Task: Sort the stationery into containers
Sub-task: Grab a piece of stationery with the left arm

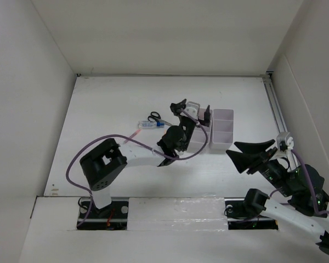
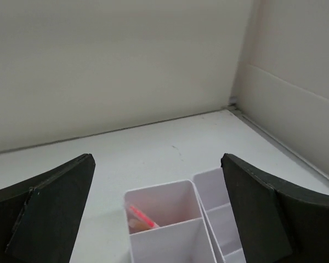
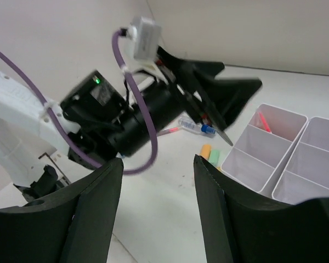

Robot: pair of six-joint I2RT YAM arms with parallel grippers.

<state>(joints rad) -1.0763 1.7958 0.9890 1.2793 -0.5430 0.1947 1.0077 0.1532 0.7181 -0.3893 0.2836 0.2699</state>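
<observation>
While my left gripper [image 1: 193, 110] hangs over the left column of the organiser [image 1: 223, 129], its jaws stand wide apart with nothing between them. Not touching the rim, as far as the left wrist view shows.

One thin red pen [image 2: 141, 216] lies tilted in the far-left compartment, directly under that gripper. The other compartments I can see hold nothing; part of the left column is hidden by the arm in the top view.

Loose items on the table, left of the organiser:
- black-handled scissors [image 1: 155, 116], farthest back
- white blue-capped tube [image 1: 149, 125], just near of the scissors
- another red pen [image 3: 170, 131], beside the tube on its left
- orange highlighter [image 3: 206, 149] and a green one [image 3: 214, 157], just beside the organiser's left wall, mostly hidden under my arm from above

My right gripper [image 1: 233, 149] hovers near and right of the organiser, fingers pointing left, jaws parted about halfway, holding nothing and clear of the table and the box.
</observation>
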